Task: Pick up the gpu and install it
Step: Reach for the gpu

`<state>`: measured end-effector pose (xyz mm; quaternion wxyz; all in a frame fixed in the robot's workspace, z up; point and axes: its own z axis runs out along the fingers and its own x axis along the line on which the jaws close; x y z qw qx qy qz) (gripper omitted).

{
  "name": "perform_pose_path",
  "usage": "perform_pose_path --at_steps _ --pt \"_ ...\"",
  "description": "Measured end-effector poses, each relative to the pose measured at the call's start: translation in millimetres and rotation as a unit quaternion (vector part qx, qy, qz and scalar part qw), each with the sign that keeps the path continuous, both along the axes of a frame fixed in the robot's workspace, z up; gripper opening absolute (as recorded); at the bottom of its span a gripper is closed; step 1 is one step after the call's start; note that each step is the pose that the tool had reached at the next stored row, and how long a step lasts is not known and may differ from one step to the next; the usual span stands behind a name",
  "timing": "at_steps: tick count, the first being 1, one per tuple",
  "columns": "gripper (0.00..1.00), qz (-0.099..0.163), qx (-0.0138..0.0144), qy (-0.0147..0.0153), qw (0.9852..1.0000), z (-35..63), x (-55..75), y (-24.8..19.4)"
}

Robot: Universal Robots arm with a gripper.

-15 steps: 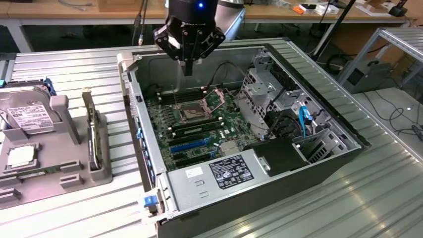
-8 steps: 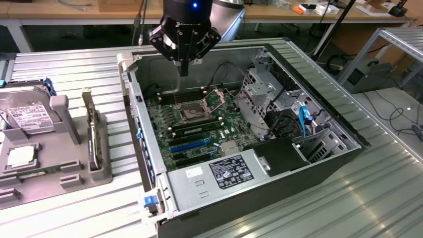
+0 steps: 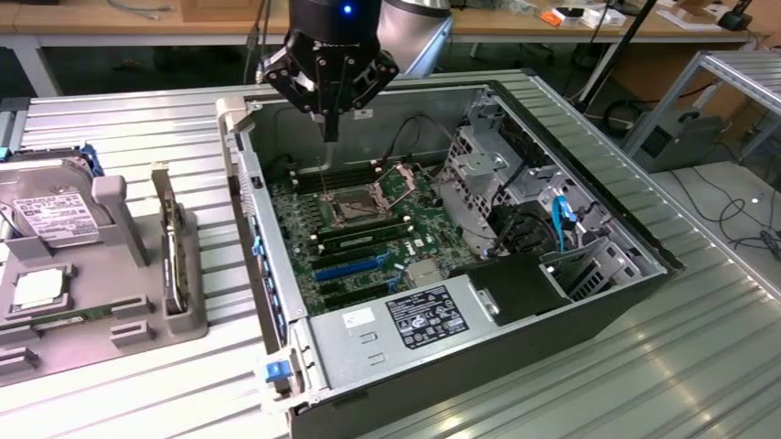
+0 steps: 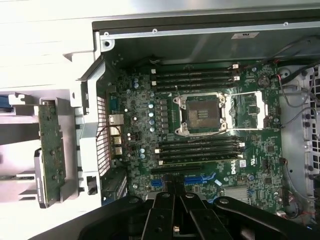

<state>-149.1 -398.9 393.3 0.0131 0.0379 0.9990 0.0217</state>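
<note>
The gpu (image 3: 175, 249), a thin dark card with a tan edge, stands on its edge in a slot of the grey holder (image 3: 123, 315) at the exterior view's left, outside the computer case (image 3: 610, 302). It also appears in the wrist view as a green strip, the gpu (image 4: 50, 150). My gripper (image 3: 327, 133) hangs shut and empty above the far end of the open case, over the motherboard (image 3: 366, 240). In the wrist view my gripper (image 4: 174, 189) points down near the blue expansion slots (image 4: 200, 178).
A silver hard drive (image 3: 55, 215) with a white label and a square chip (image 3: 37, 288) rest in the grey holder. Inside the case are the open processor socket (image 3: 354, 206), a metal drive cage (image 3: 482, 169), cables and a labelled power supply (image 3: 422, 315).
</note>
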Motion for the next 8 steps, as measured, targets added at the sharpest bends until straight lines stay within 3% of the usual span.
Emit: perform_pose_path --at_steps 8 --pt "0.11 0.0 0.0 0.0 1.0 0.0 -7.9 0.0"
